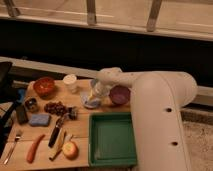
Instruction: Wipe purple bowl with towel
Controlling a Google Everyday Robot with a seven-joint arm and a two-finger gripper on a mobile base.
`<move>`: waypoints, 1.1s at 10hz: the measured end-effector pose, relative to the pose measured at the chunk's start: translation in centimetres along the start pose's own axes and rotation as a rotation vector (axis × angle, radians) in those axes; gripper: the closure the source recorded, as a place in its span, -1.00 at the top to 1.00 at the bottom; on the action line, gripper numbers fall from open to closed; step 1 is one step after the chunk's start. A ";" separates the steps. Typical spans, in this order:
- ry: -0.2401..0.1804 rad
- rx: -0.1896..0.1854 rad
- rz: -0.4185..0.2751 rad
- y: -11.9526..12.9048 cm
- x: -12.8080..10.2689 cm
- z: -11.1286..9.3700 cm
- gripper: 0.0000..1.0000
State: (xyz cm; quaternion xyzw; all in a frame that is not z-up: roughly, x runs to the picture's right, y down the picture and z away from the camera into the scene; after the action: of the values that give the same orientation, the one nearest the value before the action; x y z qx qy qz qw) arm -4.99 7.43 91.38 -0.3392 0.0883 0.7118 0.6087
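Note:
The purple bowl (120,95) sits on the wooden table (80,112) at the back right, above the green tray. A crumpled pale towel (91,101) lies on the table just left of the bowl. My gripper (96,92) hangs over the towel at the end of my white arm (150,100), right beside the bowl's left rim. The arm hides part of the bowl's right side.
A green tray (112,138) lies at the front right. A red bowl (44,86), a white cup (70,82), grapes (55,107), a blue sponge (39,119), an apple (70,149), a carrot (34,148), a fork (12,145) and utensils lie to the left.

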 end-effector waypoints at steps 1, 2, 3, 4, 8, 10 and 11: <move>0.002 -0.006 -0.004 0.2 0.1 0.2 -0.23; 0.006 -0.010 -0.008 0.5 0.2 0.3 -0.44; 0.010 -0.013 -0.009 0.6 0.3 0.4 -0.68; 0.012 -0.013 -0.009 0.5 0.5 0.4 -0.84; -0.001 0.014 -0.012 0.1 0.6 -0.7 -1.00; -0.050 0.059 -0.023 0.4 -0.3 -3.7 -1.00; -0.073 0.081 -0.031 0.6 -0.7 -5.3 -1.00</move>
State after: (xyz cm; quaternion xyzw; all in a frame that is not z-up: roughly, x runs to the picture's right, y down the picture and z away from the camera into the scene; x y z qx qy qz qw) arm -3.50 3.87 87.65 -0.2895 0.0894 0.7099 0.6358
